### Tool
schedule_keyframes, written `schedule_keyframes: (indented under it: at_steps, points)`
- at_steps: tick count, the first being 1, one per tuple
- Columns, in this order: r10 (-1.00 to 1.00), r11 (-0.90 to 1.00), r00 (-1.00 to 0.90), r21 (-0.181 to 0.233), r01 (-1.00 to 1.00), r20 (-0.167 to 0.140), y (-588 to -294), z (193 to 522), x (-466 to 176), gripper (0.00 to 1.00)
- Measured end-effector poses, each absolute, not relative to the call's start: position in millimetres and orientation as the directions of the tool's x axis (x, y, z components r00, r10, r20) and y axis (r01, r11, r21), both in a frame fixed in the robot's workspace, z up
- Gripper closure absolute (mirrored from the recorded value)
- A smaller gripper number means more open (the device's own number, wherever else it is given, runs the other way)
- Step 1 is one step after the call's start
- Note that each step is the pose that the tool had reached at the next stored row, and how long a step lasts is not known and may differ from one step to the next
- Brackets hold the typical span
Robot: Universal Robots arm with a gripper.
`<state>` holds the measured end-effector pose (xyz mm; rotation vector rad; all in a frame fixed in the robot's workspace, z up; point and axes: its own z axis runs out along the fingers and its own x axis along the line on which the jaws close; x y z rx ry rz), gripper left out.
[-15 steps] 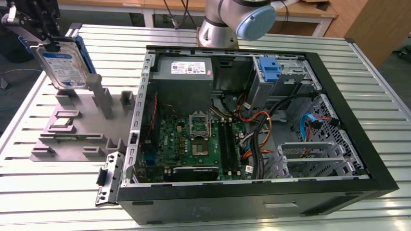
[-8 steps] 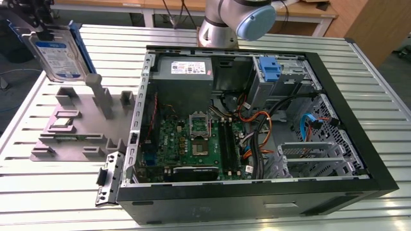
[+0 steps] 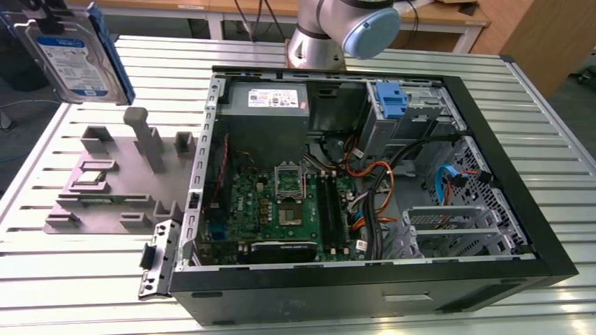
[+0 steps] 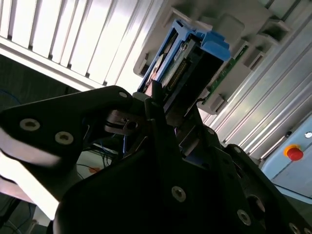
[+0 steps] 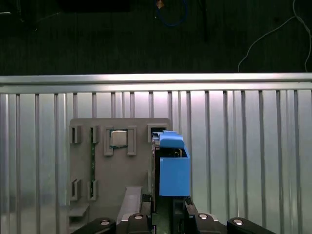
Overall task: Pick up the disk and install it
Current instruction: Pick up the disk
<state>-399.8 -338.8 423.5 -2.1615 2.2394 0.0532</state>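
Brightly lit silver slatted aluminium tabletop (image 3: 56, 279); light-brown wooden desks (image 3: 447, 17) stand behind it; dark floor (image 5: 97, 39) beyond the table edge.

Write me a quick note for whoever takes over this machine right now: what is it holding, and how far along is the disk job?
The gripper is shut on the disk.
The disk hangs in the air above the grey fixture tray, at the exterior view's left, outside the computer case, which lies open.
Done: the pick-up.
Left: the install; the disk is not in the case yet.
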Motion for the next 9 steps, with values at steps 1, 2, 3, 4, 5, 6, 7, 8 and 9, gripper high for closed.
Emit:
schedule_keyframes:
  at_steps: [1,2,3,4,5,6,7,8,9]
  points:
    - [-0.998,0.035,-0.035,0.005,-0.999,-0.044,-338.8,427.4,-399.8,0.65]
    - [-0.998,0.035,-0.035,0.005,-0.999,-0.044,-338.9,431.6,-399.8,0.65]
    - [-0.998,0.035,-0.035,0.005,-0.999,-0.044,-338.8,435.6,-399.8,0.65]
    - [-0.998,0.035,-0.035,0.005,-0.999,-0.044,-338.8,439.3,-399.8,0.65]
    - [-0.998,0.035,-0.035,0.005,-0.999,-0.044,-338.8,442.9,-399.8,0.65]
    - [-0.998,0.035,-0.035,0.005,-0.999,-0.044,-338.9,446.1,-399.8,0.65]
    - [-0.998,0.035,-0.035,0.005,-0.999,-0.044,-338.8,449.5,-399.8,0.65]
    - [-0.998,0.035,-0.035,0.005,-0.999,-0.044,-338.9,453.1,-399.8,0.65]
    - [-0.998,0.035,-0.035,0.005,-0.999,-0.044,-338.9,455.8,-399.8,0.65]
